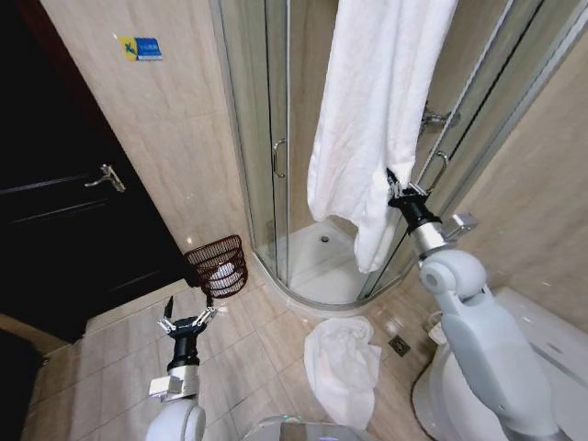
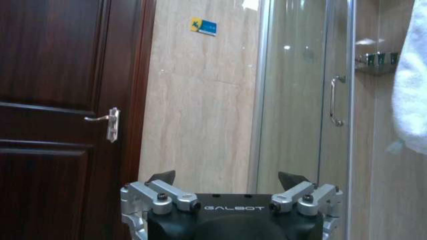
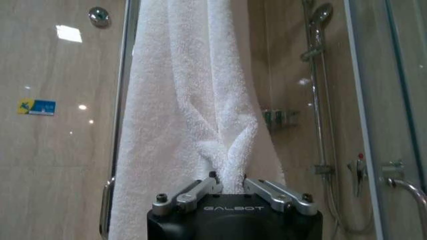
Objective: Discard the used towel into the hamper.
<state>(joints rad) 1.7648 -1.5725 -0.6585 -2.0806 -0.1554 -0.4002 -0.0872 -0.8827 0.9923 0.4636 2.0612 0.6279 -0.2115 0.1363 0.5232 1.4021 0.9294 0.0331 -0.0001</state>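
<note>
White towel (image 3: 193, 100) is thick looped terry cloth, rough and matt. Hamper (image 1: 218, 264) is open-weave dark red-brown wire; door (image 2: 53, 120) is glossy dark wood with a metal handle (image 2: 107, 120). Wall tiles (image 2: 200, 100) are smooth, glossy beige; shower door (image 1: 257, 119) is glass.

You're in a small bathroom: beige marble-look wall tiles (image 1: 175, 138), matching glossy floor tiles (image 1: 248, 354). Dark wood door (image 1: 55, 211) on your left with a silver lever handle (image 1: 107, 176). Blue-yellow sticker (image 1: 140, 48) high on the wall beside it. Curved glass shower enclosure (image 1: 266, 129) ahead, white tray (image 1: 317, 262), chrome door handle (image 1: 277, 156). Floor drain (image 1: 399, 345) near the white toilet (image 1: 551, 344) at right. Ceiling-light glare on tiles.
</note>
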